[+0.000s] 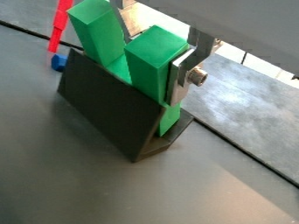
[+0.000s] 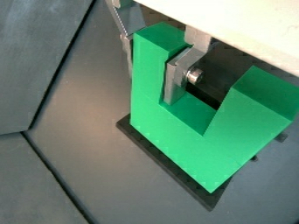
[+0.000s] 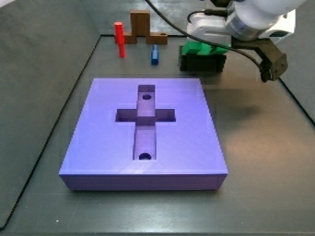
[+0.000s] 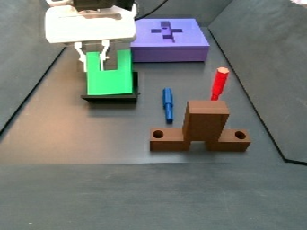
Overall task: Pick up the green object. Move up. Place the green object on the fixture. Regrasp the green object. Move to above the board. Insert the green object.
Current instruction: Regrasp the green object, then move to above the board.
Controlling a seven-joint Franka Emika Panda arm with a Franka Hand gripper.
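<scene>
Two prongs: green object (image 2: pixel 198 131) is a chunky bright-green U, notch between the prongs facing up toward my wrist.
Gripper: gripper (image 1: pixel 187 74) sits directly over the fixture (image 1: pixel 111 114), close beside the board (image 3: pixel 147 129).
Jaws: one silver finger (image 2: pixel 176 77) is down inside the notch, flat against a prong's inner face; in a wrist view a finger (image 1: pixel 184 72) lies on a prong's side. Opposite pad hidden, so I can't tell whether I'm clamped on that prong or just alongside it.
Where the piece is: standing upright in the fixture below my fingers, base down in the holder, prongs above its wall; same read in a side view (image 4: pixel 108 79).
Why parked there: my read is the holder keeps the block upright so I can take a new hold on one prong, a grip suited to going into the board's cross recess.
Stage: judged as the regrasp; move to above the board not yet done.
Off to the side, not mine: red post (image 4: pixel 220 84), blue peg (image 4: pixel 170 103), brown block (image 4: pixel 204 126).
</scene>
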